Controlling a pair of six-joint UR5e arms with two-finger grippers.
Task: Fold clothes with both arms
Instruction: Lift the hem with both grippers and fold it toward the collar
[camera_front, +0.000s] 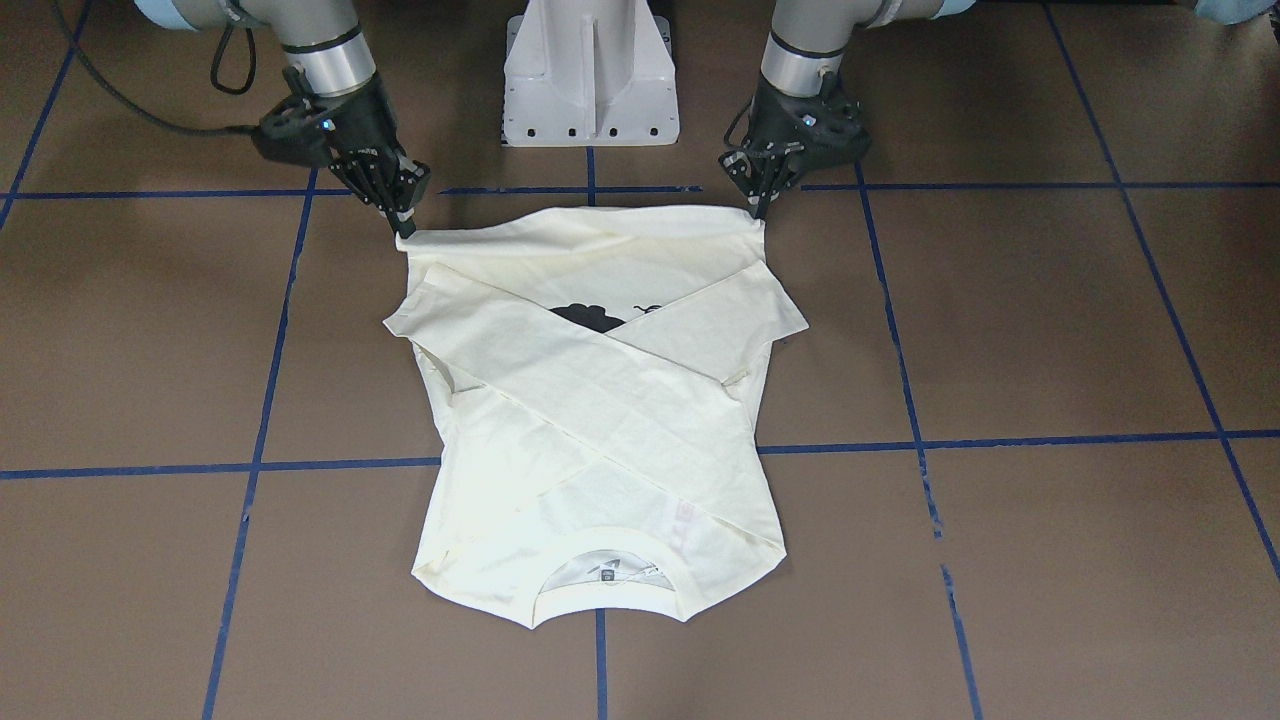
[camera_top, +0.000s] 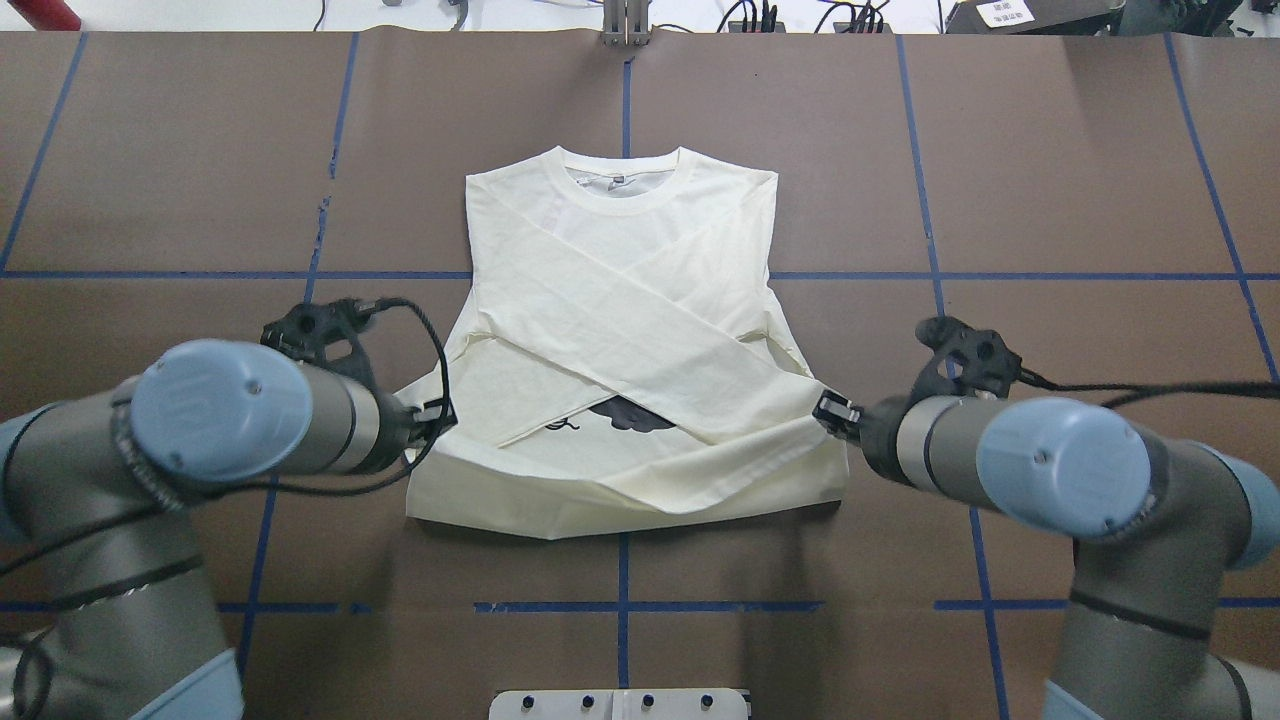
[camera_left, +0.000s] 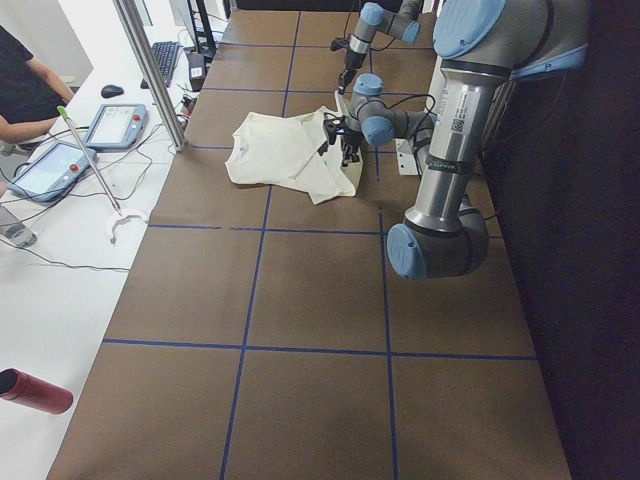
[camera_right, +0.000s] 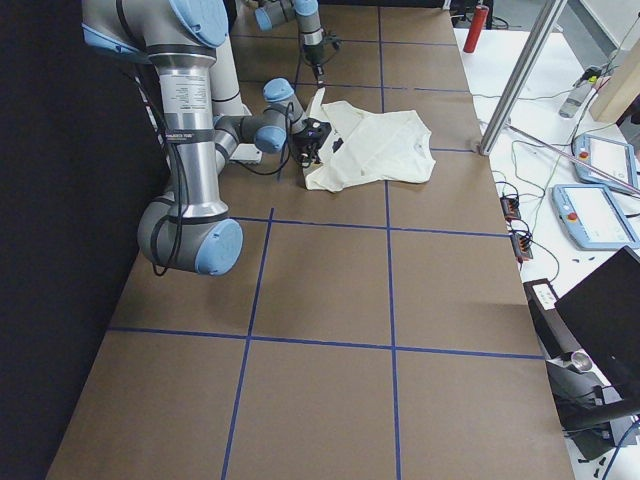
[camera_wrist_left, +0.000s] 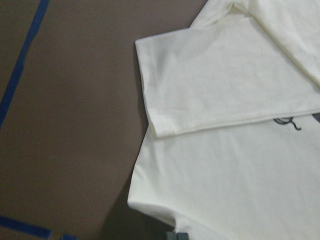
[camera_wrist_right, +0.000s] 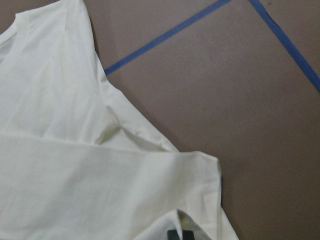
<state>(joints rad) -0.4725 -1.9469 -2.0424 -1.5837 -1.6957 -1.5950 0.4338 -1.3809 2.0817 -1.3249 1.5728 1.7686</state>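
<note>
Left gripper (camera_front: 758, 206) clamped on 1 hem corner of the cream T-shirt (camera_front: 590, 420), right gripper (camera_front: 404, 222) clamped on the other, 2 sleeves crossed over the chest, neck pointing away from robot, mid brown table (camera_front: 1050, 330).

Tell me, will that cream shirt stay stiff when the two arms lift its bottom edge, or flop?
Probably floppy: the T-shirt wrinkles and drapes between the left gripper and right gripper pinching its hem corners. Likely light, as two small corner pinches seem enough to raise it. The crossed sleeves lie loose on top, so they may slide.
</note>
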